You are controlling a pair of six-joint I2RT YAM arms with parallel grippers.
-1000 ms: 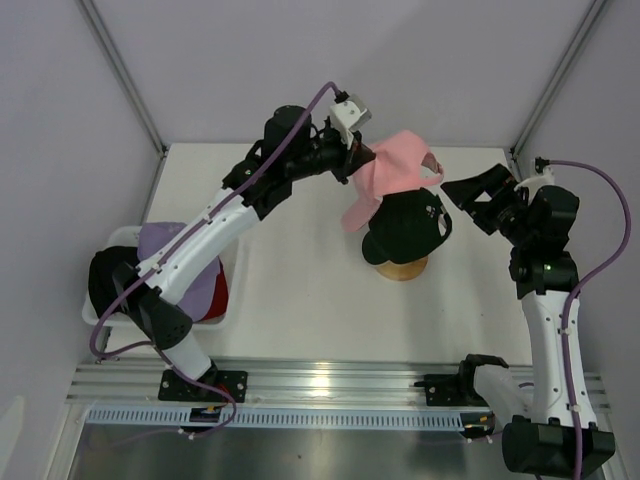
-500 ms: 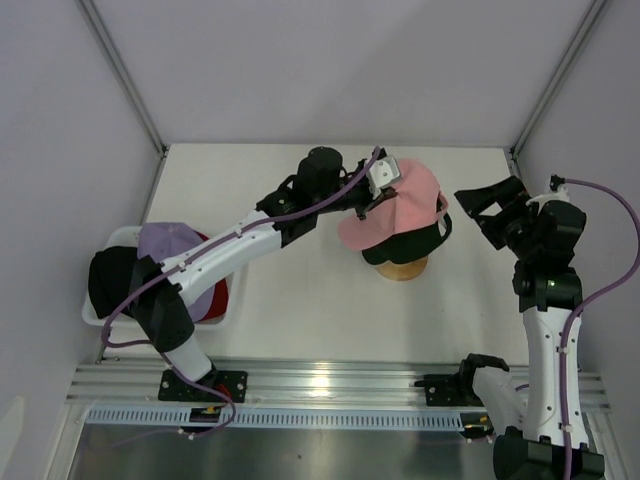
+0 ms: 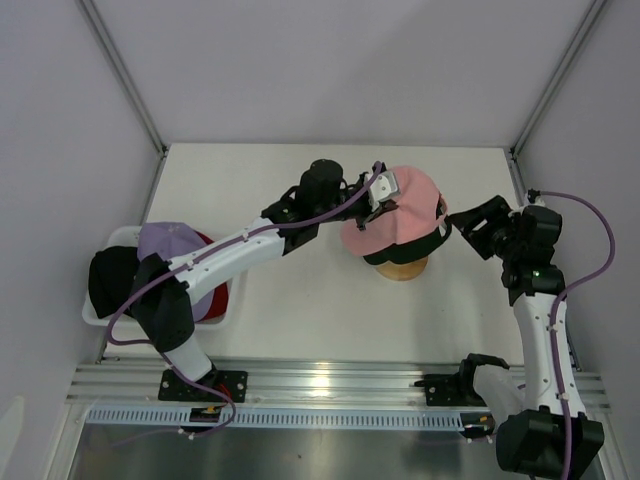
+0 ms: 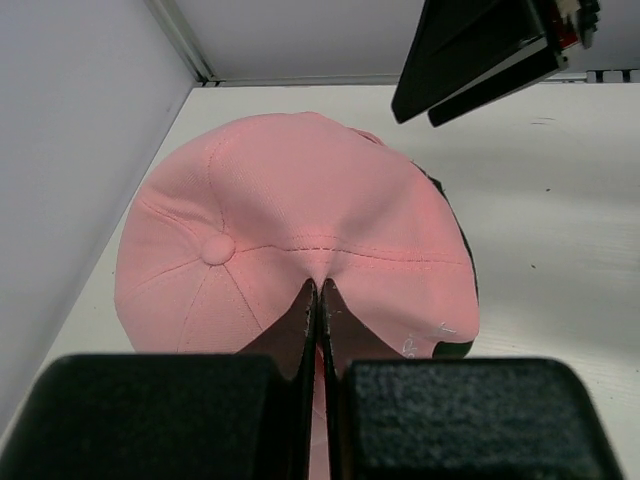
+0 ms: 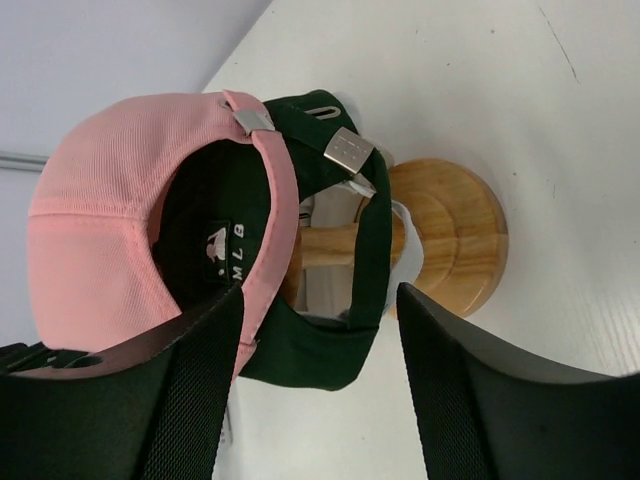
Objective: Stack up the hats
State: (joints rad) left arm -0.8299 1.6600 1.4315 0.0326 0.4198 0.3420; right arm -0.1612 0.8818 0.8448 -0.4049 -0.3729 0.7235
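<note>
A pink cap (image 3: pixel 408 200) lies over a dark cap (image 3: pixel 420 243) on the round wooden stand (image 3: pixel 402 268). My left gripper (image 3: pixel 378 198) is shut, pinching a fold of the pink cap's crown (image 4: pixel 290 200) from the left; its fingertips (image 4: pixel 320 287) meet in the fabric. My right gripper (image 3: pixel 470 225) is open and empty just right of the stack. Its view (image 5: pixel 320 292) faces the back straps of the pink cap (image 5: pixel 100 230) and the dark cap (image 5: pixel 320 350), with the stand (image 5: pixel 450 230) behind. A lavender cap (image 3: pixel 170 242), a black cap (image 3: pixel 108 280) and a red cap (image 3: pixel 218 292) lie at the left.
A white mesh basket (image 3: pixel 92 318) at the table's left edge holds the lavender, black and red caps. Enclosure walls and frame posts stand close to the left, back and right. The aluminium rail with the arm bases runs along the near edge.
My left gripper has carried the pink cap from above and behind the stand down onto the dark cap. My right gripper drew back slightly, then came close to the stack again, still open.
</note>
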